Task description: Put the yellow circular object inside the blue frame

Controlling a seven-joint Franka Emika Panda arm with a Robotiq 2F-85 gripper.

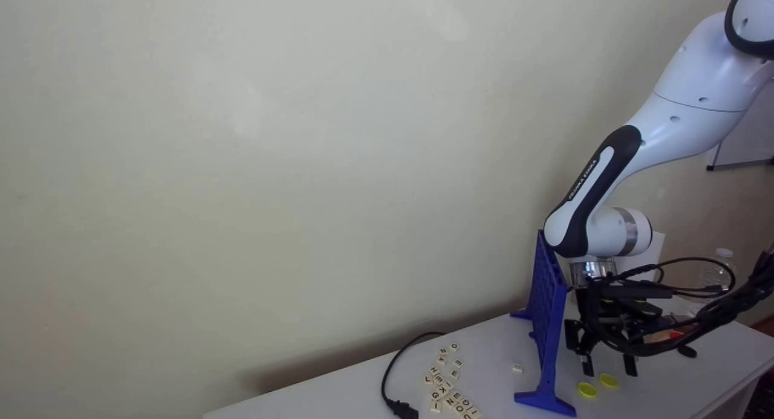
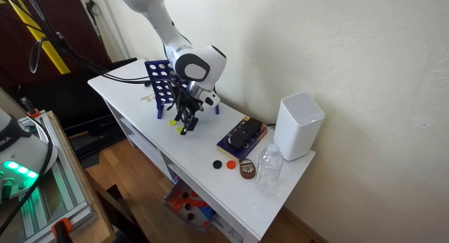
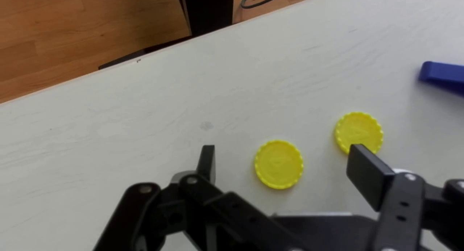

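Two yellow discs lie flat on the white table. In the wrist view, a yellow disc (image 3: 278, 164) sits between my open fingers; it also shows in both exterior views (image 1: 608, 381) (image 2: 180, 129). The second yellow disc (image 3: 357, 131) is nearer the blue frame and partly covered by my right-hand fingertip in the wrist view; it also shows in both exterior views (image 1: 586, 389) (image 2: 172, 122). My gripper (image 1: 608, 366) is open, empty and above the discs. The blue frame (image 1: 547, 310) stands upright beside the gripper; in an exterior view (image 2: 163, 90) the arm partly hides it. The wrist view shows only a foot.
Letter tiles (image 1: 444, 387) and a black cable (image 1: 390, 370) lie beyond the frame. A book with a remote (image 2: 245, 132), a black disc (image 2: 217, 164), a red disc (image 2: 230, 164), a thumb piano (image 2: 247, 168), a bottle (image 2: 270, 166) and a white box (image 2: 298, 127) stand toward the table's other end.
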